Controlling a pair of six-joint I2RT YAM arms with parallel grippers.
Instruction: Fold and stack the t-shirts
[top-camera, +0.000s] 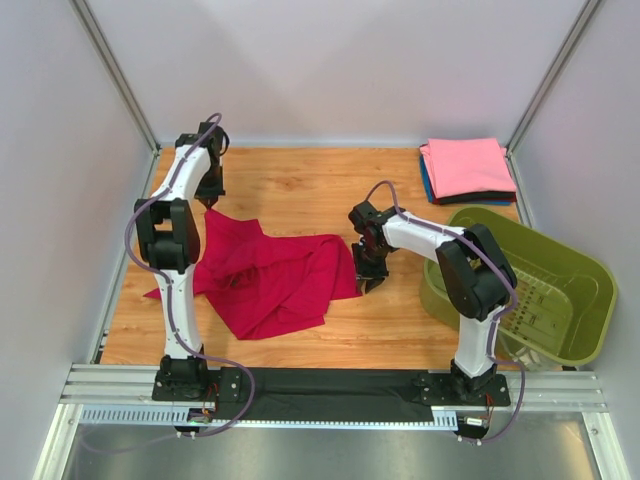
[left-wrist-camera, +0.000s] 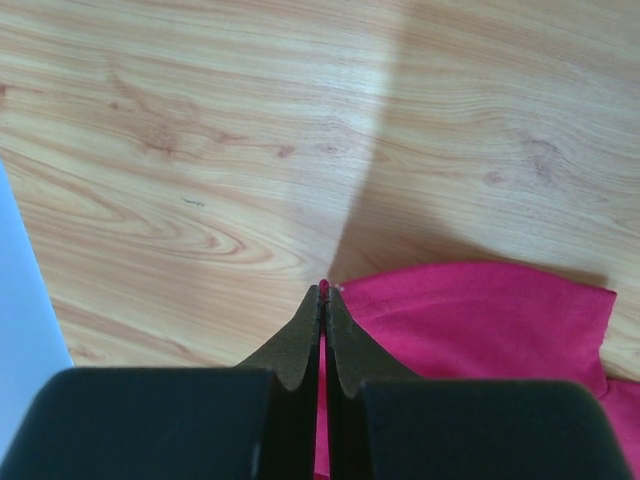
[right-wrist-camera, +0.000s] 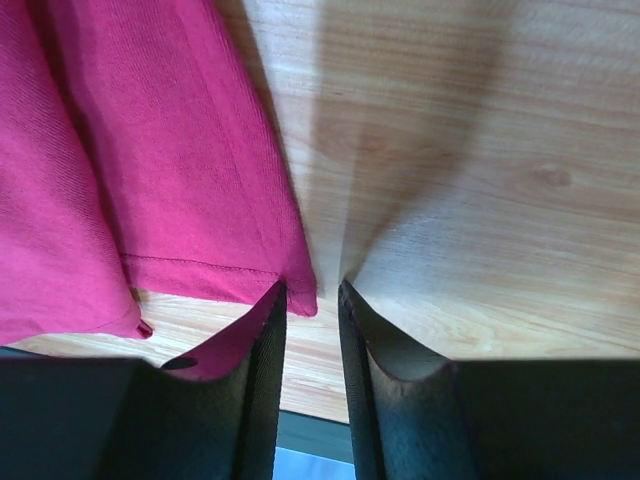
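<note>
Top external view: your right gripper (top-camera: 368, 284) is nearest, jaws slightly apart at the hem corner of the crimson t-shirt (top-camera: 262, 275), which lies crumpled on the counter (top-camera: 300, 195) toward 9 o'clock. Farther back, your left gripper (top-camera: 212, 196) has its jaws clamped on the shirt's edge. The folded stack (top-camera: 465, 168) sits at 1 o'clock.

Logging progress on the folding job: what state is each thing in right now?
crimson t-shirt: unfolded, crumpled on the table.
folded t-shirts: stacked, pink on top.
basket: upright, no shirt visible inside.
left end effector: shut on the crimson t-shirt's edge.
right end effector: open, at the shirt's hem corner.
</note>
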